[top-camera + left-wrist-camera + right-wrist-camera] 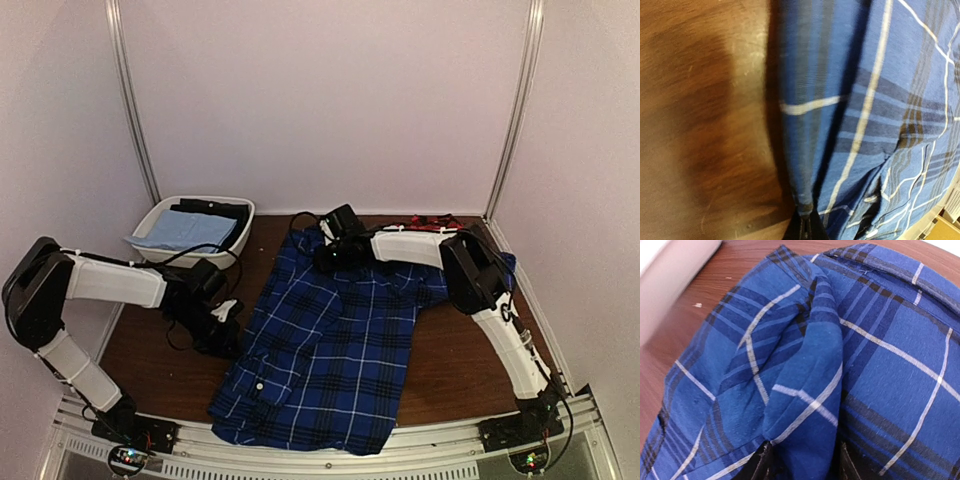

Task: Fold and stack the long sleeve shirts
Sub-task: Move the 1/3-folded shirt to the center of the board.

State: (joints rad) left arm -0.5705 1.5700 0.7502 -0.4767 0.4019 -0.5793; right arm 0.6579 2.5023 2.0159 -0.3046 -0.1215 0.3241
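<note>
Blue plaid shirt (330, 350) lies spread lengthwise down the middle of the table (140, 345), with its collar end far from the arm bases. Its near hem reaches the metal rail (440, 435) at the front edge.

- Left gripper (232, 322) (805, 227): at the blue plaid shirt's left edge, about halfway along. Jaws are fully closed and pinch a narrow ridge of the cloth at that edge. From the wrist view the ridge runs straight into the fingertips, with bare wood just beside it.
- Right gripper (327, 260) (802, 467): at the shirt's far end, close by the collar. Jaws are part-way closed around a thick, bunched fold of the blue plaid. One of its black fingers (760, 465) shows on each side of the fold, pressed against the cloth.
- Red-and-black check shirt (432, 221): beyond the blue shirt's far right corner, mostly hidden behind the right arm. I can't tell how it lies.
- White basin (160, 213): off the blue shirt's far left corner. It holds a light blue cloth (187, 230) with a black garment (212, 208) behind it.

Surface is dark brown wood, scuffed in places. Pale plain walls (320, 100) close around it on three sides.
</note>
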